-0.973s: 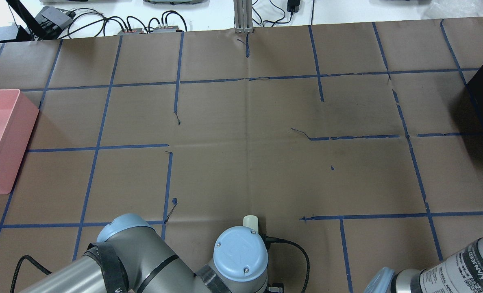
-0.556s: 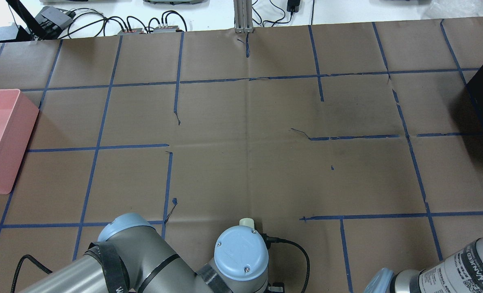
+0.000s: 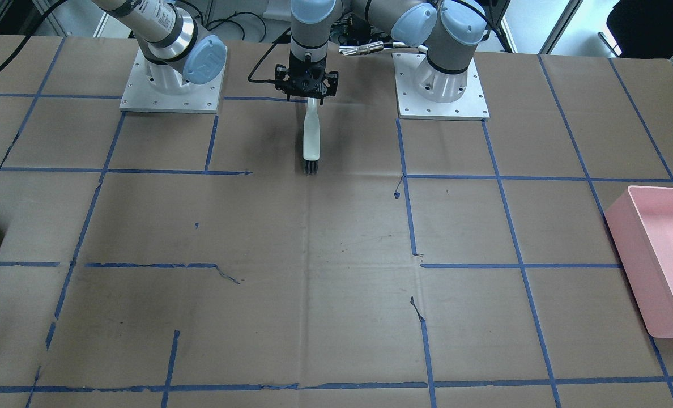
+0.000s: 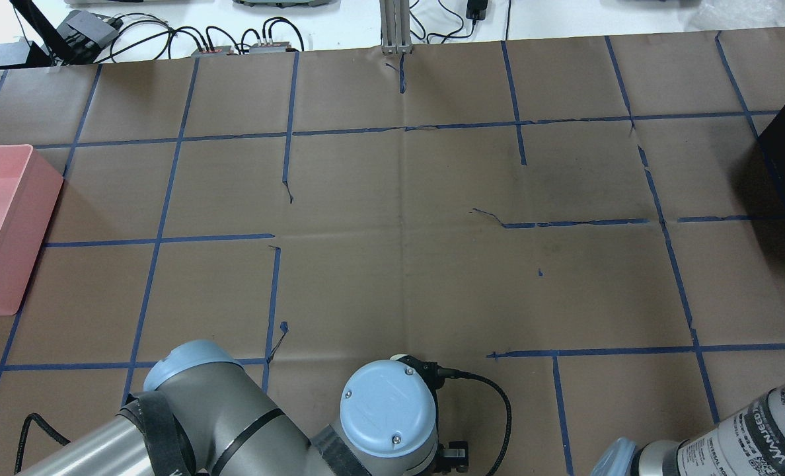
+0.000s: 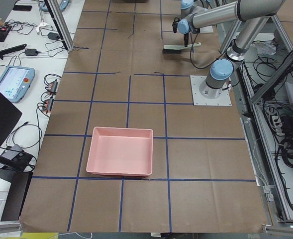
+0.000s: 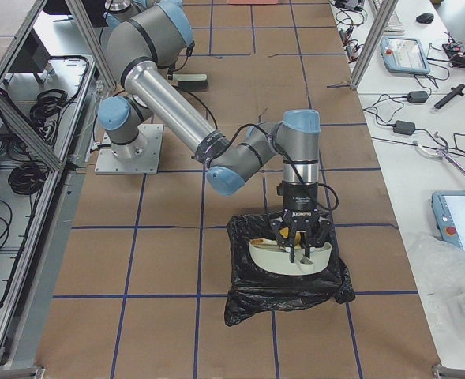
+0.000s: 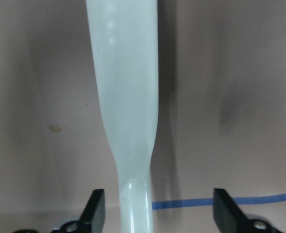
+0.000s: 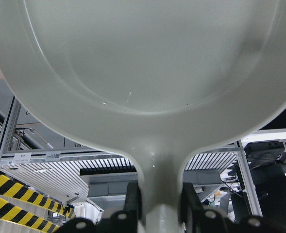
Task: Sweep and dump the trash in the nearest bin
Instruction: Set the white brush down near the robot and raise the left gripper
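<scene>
Left claw (image 7: 157, 213) stood with fingers spread wide, clear of the white-handled, black-bristled brush (image 3: 311, 133). The brush lay flat on the brown paper-covered desk (image 3: 336, 294), its handle end between them. Right claw (image 8: 158, 206) was clamped on the handle of the white plastic dustpan (image 6: 289, 259), which hung over the black bag-lined bin (image 6: 252, 296). A yellow-brown patch (image 6: 294, 234) showed just beneath that claw, possibly the potato; in pan or bin, could not tell.

Matt brown paper, creased and scuffed, covers the desk (image 3: 336, 317), crossed by blue tape (image 3: 520, 266) torn in spots. The brush handle (image 7: 128, 97) and dustpan (image 8: 147, 58) are smooth, glossy pale plastic. The pink bin (image 3: 645, 272) is smooth plastic; the black bag (image 6: 252, 284) is crinkled, shiny film.
</scene>
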`<state>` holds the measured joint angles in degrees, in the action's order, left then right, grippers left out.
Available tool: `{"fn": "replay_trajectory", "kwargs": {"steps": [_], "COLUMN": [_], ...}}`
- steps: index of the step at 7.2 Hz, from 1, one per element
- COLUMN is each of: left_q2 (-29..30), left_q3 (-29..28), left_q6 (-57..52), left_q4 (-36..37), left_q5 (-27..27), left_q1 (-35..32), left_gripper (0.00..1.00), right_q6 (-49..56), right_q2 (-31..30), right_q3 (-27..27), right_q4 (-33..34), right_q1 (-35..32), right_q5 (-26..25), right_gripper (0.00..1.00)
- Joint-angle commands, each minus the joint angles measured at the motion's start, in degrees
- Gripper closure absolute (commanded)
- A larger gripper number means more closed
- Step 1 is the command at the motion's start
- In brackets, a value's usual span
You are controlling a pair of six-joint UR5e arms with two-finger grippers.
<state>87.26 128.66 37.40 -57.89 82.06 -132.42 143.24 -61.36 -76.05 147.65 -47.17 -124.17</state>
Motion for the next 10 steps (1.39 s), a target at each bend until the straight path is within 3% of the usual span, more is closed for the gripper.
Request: {"fn": "replay_trajectory", "kwargs": {"steps": [1, 3, 6, 8, 10], "left_q2": [-2.78, -7.43, -11.05, -11.93, -12.38], "left_q3": [-2.96, -7.52, -19.20, -23.87, -26.17], "left_q6": [-9.23, -14.50, -28.48, -40.07, -41.79], "left_q4": [-1.17, -10.88, -25.66, -27.80, -29.46], "left_q5": [3.63, 6.42, 7.33, 7.41, 8.03], "left_q1": [3.37, 11.78, 30.75, 41.32, 48.53], "left_gripper": [0.09, 0.07, 0.07, 0.05, 0.05], "right_q6": [1.85, 1.86, 2.74, 3.36, 2.66], "right_q2": [0.02, -0.25, -1.12, -4.63, -9.80], "right_q3": [-1.80, -2.96, -3.22, -4.62, -9.61], "right_q4": [5.44, 6.34, 9.50, 6.19, 6.16], "right_q1": [-1.87, -2.05, -2.05, -2.14, -2.66], "right_q5": [-2.65, -2.83, -3.89, -3.54, -2.49], "right_gripper": [0.97, 0.97, 0.97, 0.97, 0.98]}}
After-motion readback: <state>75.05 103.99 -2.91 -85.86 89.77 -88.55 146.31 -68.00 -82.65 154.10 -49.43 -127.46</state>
